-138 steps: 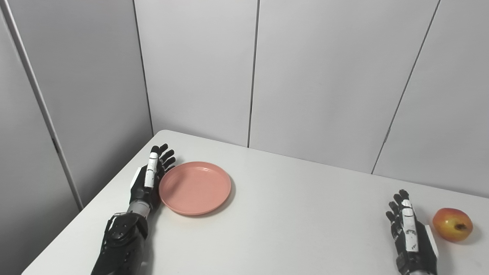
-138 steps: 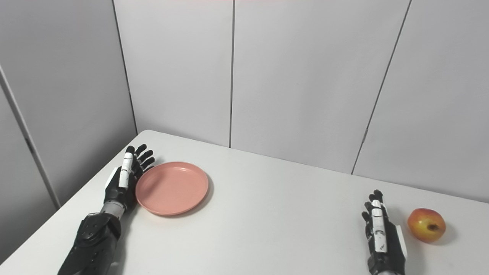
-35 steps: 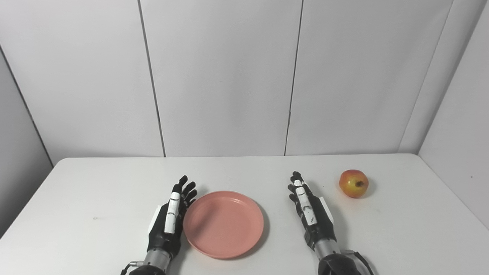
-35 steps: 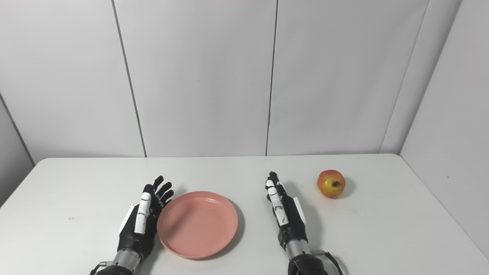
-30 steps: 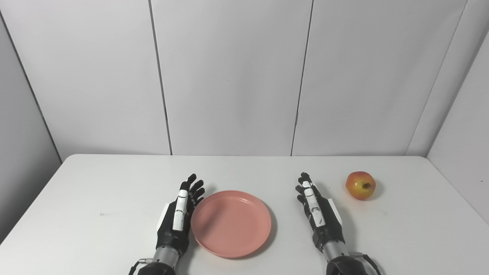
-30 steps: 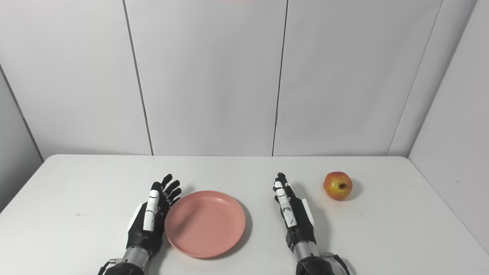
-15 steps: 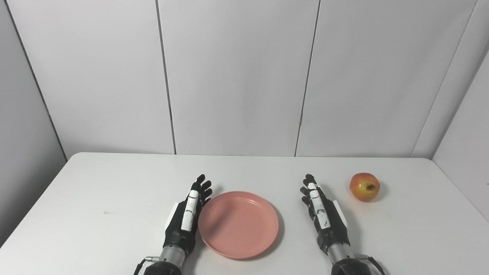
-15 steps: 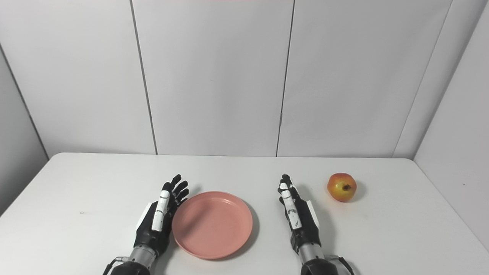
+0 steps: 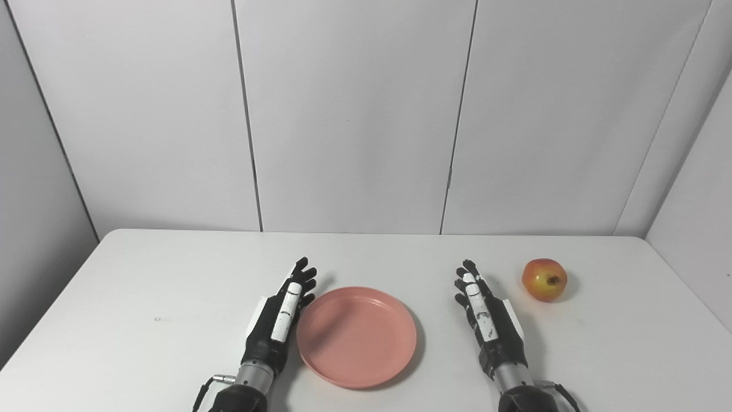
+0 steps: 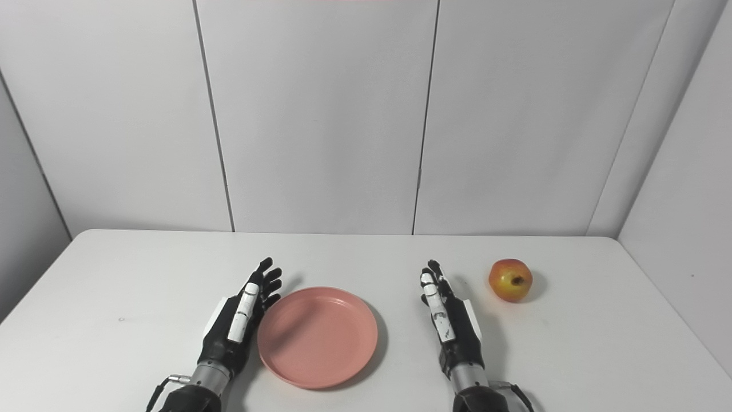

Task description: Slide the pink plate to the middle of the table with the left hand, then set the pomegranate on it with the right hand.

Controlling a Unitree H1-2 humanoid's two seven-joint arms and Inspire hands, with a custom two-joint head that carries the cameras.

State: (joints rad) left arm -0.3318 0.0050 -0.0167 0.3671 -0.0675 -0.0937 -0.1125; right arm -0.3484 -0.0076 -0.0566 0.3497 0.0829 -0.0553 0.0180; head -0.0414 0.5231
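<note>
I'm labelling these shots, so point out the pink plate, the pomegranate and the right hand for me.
pink plate (image 9: 357, 337), left eye view, on the flat bare centre.
pomegranate (image 9: 544, 279), left eye view, on the front of its skin.
right hand (image 9: 493, 327), left eye view, on the back of the hand.

Two black robot arms come in from the bottom edge. The black-and-white left hand (image 9: 278, 320) stands on edge with fingers straight, apart and pointing away, holding nothing. The black-and-white right hand (image 9: 487, 323) mirrors it, also on edge, fingers extended and empty.
</note>
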